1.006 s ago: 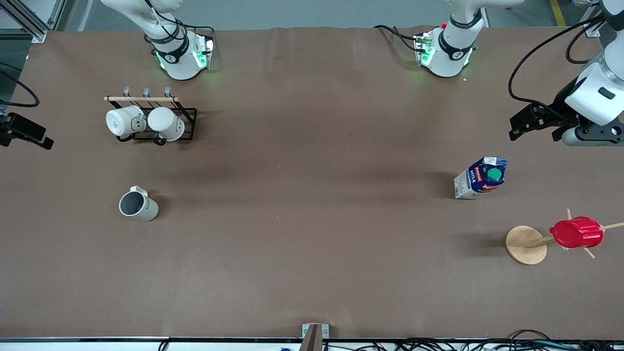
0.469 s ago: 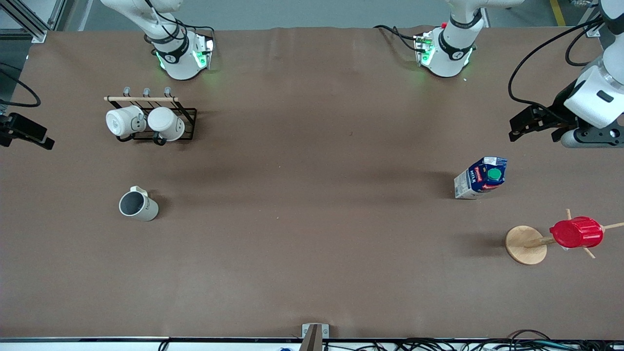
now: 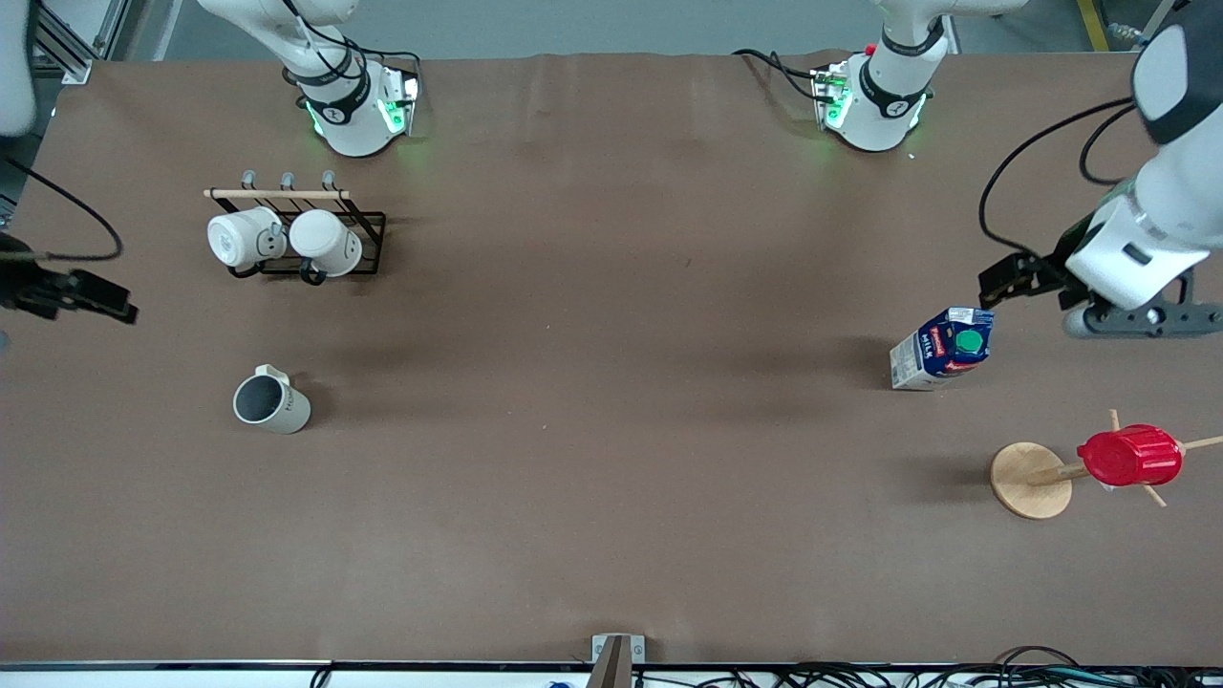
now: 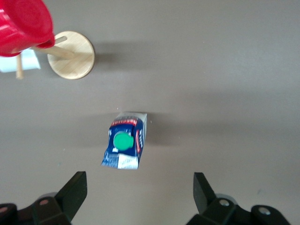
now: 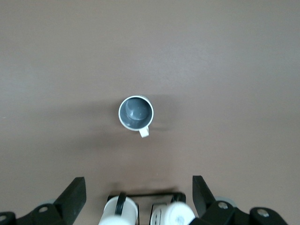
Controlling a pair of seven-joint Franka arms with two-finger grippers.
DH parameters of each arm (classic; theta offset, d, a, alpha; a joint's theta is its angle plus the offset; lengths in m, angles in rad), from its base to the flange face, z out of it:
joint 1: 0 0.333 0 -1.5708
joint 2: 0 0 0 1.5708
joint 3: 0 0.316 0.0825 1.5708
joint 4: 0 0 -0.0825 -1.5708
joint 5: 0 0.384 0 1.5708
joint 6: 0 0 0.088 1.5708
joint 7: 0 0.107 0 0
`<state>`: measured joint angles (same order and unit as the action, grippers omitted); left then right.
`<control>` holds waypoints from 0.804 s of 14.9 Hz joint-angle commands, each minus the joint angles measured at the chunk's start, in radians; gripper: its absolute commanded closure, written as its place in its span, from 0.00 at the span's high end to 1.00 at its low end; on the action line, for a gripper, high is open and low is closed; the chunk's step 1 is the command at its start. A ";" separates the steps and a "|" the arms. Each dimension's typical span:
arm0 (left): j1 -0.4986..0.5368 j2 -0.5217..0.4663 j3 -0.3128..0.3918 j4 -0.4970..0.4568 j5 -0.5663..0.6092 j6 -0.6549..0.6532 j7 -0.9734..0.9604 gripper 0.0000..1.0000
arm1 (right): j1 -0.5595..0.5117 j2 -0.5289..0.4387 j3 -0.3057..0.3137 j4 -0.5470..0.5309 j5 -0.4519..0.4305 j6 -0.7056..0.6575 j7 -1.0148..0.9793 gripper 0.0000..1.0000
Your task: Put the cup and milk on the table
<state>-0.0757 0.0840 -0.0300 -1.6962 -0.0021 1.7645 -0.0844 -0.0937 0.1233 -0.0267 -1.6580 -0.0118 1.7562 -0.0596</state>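
Since the earlier front frame the left gripper (image 3: 1015, 277) has come down and inward toward the milk (image 3: 942, 348), and the right gripper (image 3: 91, 294) has slid in from the table's edge at the right arm's end; cup, milk and racks have not shifted. Front view: cup (image 3: 270, 401) upright on the brown table (image 3: 611, 430), cream-beige outside, dark grey inside, small handle turned toward the robots' bases, nearer the camera than the black wire rack (image 3: 306, 234) holding two white mugs (image 3: 282, 241). Milk stands toward the left arm's end, dark-blue and white carton, red label, round green cap. Nearer the camera than it, a wooden peg stand (image 3: 1032, 480) carries a red ribbed cup (image 3: 1129, 456). Left gripper hangs over the table just beside the carton, fingers hard to separate here; right gripper mostly cut off at the frame edge. Left wrist view: carton (image 4: 125, 146) seen from above, green cap plain, label text unreadable; both dark fingers (image 4: 75, 191) spread wide with nothing between, carton clear of them. Red cup cropped at the corner. Right wrist view: cup (image 5: 136, 113) seen from overhead, grey interior, handle stub showing, lettering not visible; fingers (image 5: 74, 193) spread wide, empty; rack and mugs cropped at the frame edge
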 commanded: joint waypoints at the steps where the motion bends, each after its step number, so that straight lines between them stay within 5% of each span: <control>1: 0.010 0.019 0.002 -0.077 0.020 0.116 -0.006 1.00 | -0.001 -0.008 0.005 -0.187 -0.013 0.197 -0.032 1.00; 5: 0.023 0.034 0.001 -0.207 0.047 0.286 -0.006 1.00 | -0.003 0.090 0.005 -0.310 -0.013 0.480 -0.092 1.00; 12: 0.053 0.108 0.001 -0.253 0.047 0.354 0.000 0.99 | -0.054 0.243 0.007 -0.328 -0.010 0.672 -0.227 1.00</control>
<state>-0.0329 0.1917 -0.0273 -1.9289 0.0219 2.0964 -0.0844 -0.1175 0.3554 -0.0283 -1.9638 -0.0174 2.3893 -0.2384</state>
